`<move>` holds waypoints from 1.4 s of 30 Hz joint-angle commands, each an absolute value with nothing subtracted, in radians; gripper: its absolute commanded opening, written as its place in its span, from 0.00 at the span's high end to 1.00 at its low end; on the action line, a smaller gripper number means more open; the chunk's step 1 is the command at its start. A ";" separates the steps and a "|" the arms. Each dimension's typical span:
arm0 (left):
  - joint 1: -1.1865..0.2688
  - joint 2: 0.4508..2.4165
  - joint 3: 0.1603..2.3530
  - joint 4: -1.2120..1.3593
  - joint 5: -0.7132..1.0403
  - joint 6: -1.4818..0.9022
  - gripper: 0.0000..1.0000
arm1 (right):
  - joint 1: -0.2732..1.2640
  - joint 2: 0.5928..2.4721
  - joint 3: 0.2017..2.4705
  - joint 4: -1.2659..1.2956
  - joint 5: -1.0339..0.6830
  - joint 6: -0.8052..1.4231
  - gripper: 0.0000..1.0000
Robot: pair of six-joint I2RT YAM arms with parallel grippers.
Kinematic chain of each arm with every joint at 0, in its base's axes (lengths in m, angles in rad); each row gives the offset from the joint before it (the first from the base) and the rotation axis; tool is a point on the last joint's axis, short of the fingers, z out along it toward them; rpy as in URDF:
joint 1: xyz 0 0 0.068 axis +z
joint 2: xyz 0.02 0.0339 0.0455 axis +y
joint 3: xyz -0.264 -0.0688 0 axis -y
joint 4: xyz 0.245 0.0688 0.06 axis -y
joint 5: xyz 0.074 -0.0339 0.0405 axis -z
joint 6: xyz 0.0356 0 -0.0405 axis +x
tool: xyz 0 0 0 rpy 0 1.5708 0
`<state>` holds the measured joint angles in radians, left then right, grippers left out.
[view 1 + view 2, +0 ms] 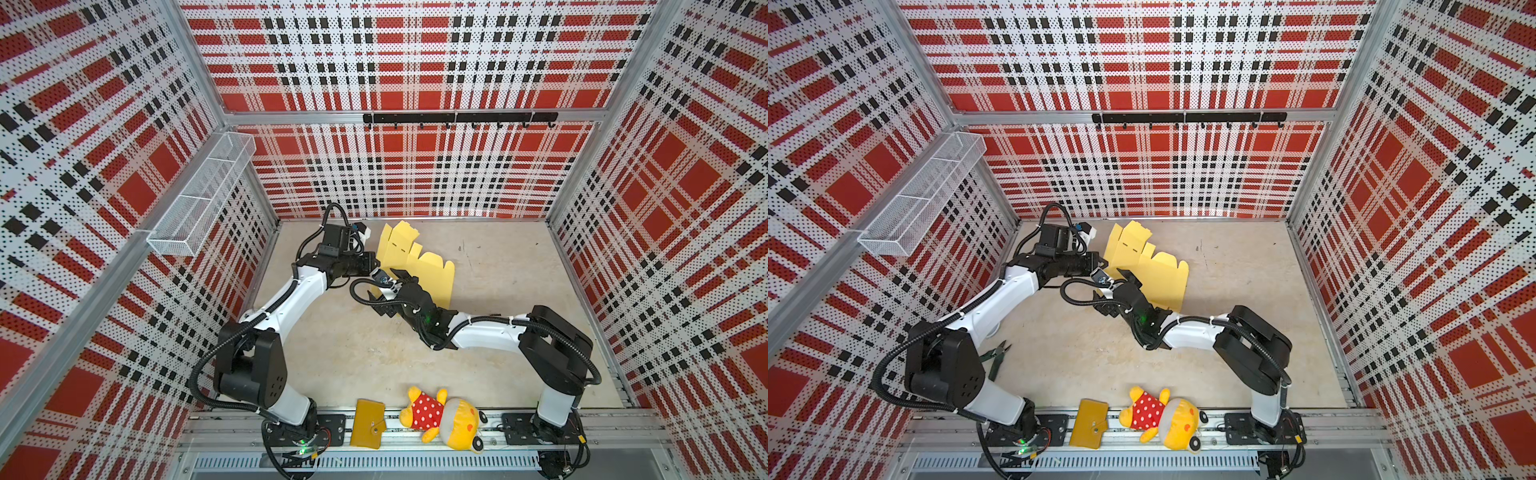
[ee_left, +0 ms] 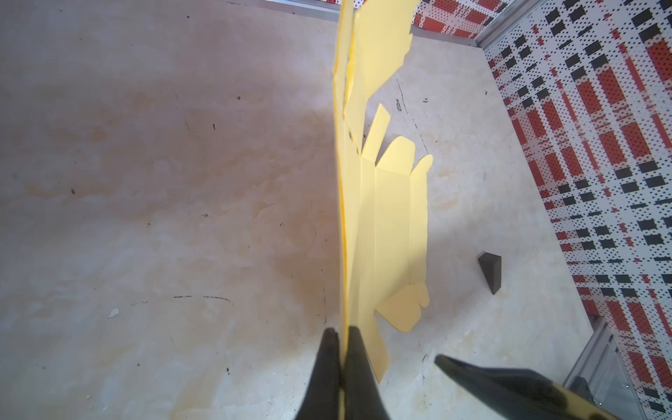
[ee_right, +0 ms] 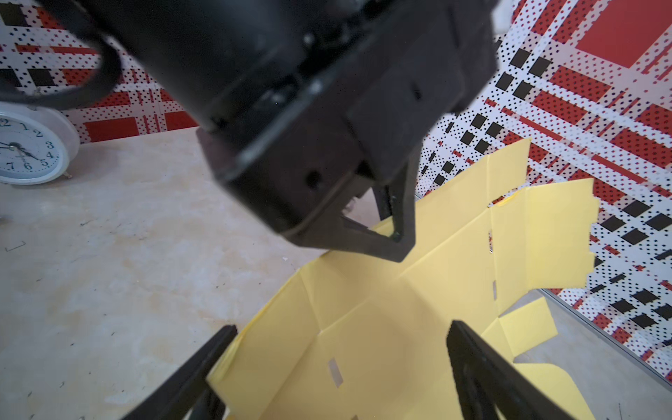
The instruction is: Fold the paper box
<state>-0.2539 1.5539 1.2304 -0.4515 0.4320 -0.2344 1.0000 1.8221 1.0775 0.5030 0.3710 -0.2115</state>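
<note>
Left tool (image 2: 342, 332) pinches paper box (image 2: 392, 225) edge; right tool (image 3: 342, 327) spread wide

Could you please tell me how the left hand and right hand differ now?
The left hand is shut on the paper box; the right hand is open and grips nothing. The left hand holds a panel raised; the right hand hangs over the sheet. Both are black.

Bright, even light in both top views; we see the plaid walls (image 1: 104, 124) bow toward the edges. Soft faint shadows fall across the worktop (image 1: 353, 357). In the left wrist view we get a broad dim shadow beside the paper box (image 2: 392, 218). In the right wrist view the left arm (image 3: 291, 109) looms close, dark and blurred.
</note>
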 commanded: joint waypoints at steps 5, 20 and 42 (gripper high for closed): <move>-0.256 1.554 1.218 -0.430 0.425 -0.222 1.00 | 0.968 1.760 1.060 0.511 0.376 -0.196 0.08; -0.259 1.547 1.213 -0.429 0.428 -0.214 1.00 | 0.899 1.767 1.069 0.523 0.328 -0.175 0.08; -0.270 1.537 1.210 -0.431 0.422 -0.209 1.00 | 0.865 1.856 1.129 0.529 0.259 -0.150 0.09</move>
